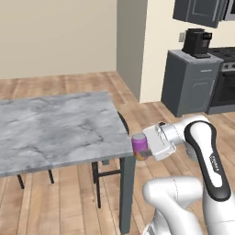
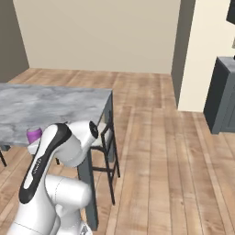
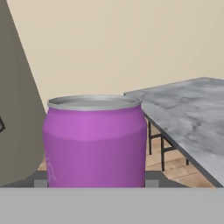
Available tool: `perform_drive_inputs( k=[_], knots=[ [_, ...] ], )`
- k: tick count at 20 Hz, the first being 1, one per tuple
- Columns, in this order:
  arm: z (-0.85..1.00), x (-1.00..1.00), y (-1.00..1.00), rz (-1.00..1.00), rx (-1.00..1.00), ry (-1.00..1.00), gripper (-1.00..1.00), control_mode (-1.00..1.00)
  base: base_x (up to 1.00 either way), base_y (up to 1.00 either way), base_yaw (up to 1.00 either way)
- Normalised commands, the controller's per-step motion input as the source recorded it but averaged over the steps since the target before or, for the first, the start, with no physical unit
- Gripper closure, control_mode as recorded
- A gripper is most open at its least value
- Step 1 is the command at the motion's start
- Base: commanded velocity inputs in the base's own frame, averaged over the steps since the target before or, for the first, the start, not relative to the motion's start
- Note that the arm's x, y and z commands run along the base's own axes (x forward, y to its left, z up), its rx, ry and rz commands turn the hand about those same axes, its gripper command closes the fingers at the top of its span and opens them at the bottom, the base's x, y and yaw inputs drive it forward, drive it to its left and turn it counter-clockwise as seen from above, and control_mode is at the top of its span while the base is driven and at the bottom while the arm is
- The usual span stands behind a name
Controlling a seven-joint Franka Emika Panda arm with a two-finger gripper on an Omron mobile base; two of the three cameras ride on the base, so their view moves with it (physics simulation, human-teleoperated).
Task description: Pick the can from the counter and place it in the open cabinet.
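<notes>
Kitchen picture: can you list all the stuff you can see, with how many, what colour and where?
can: one, purple with an orange bottom, upright in the gripper just past the counter's near corner, off the marble
counter: one, grey-white marble on thick grey legs, left of the arm
coffee machine: one, black, on top of the grey base cabinet
base cabinet: one, dark grey, by the far wall on the right
wall cabinet: one, dark grey, high up above the coffee machine
stove: one, dark, partly cut off at the right edge
gripper: one, white, shut on the can
</notes>
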Motion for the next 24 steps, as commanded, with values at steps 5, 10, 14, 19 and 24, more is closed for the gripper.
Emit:
perform_drive_inputs(
  k=[5,10,14,19,24],
  knots=[
    [0.00,0.00,0.00,0.00,0.00,0.00,1.00,1.00,0.06,-0.78,0.00],
    [0.00,0.00,0.00,0.00,0.00,0.00,1.00,1.00,0.09,-0.79,0.00],
    [0.00,0.00,0.00,0.00,0.00,0.00,1.00,1.00,0.10,-0.76,0.00],
    [0.00,0.00,0.00,0.00,0.00,0.00,1.00,1.00,0.16,-0.75,0.00],
    [0.00,0.00,0.00,0.00,0.00,0.00,1.00,1.00,0.24,-0.70,0.00]
  ],
)
